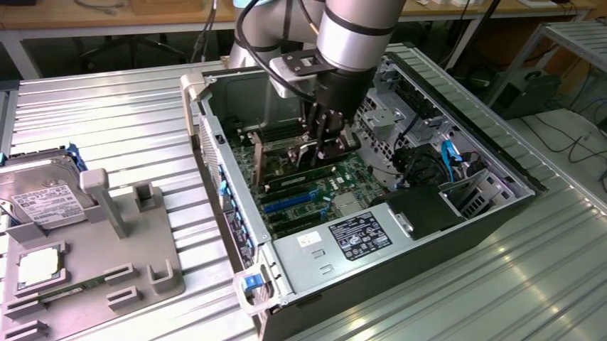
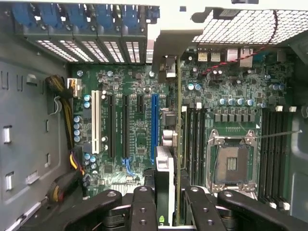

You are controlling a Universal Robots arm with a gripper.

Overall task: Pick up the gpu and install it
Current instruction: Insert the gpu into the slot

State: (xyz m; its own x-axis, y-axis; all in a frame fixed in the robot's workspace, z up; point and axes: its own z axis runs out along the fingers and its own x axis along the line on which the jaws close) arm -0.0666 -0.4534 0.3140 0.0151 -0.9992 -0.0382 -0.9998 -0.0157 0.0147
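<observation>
Gpu (image 2: 178, 125) apparently edge-on inside claw (image 2: 172, 211)

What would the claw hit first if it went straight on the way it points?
Probably the motherboard: the claw, shut on the gpu, points down at it, so the card's edge would touch first, near the blue slot.

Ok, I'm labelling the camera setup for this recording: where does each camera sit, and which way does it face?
Exterior view: sits off the arm, high beside the table, looking down into the open computer case; the arm and claw show.
Wrist view: sits on the wrist, looking along the claw onto the motherboard; its fingers show, closed on the edge-on gpu.
Shared: both see the claw and the motherboard inside the case.
</observation>
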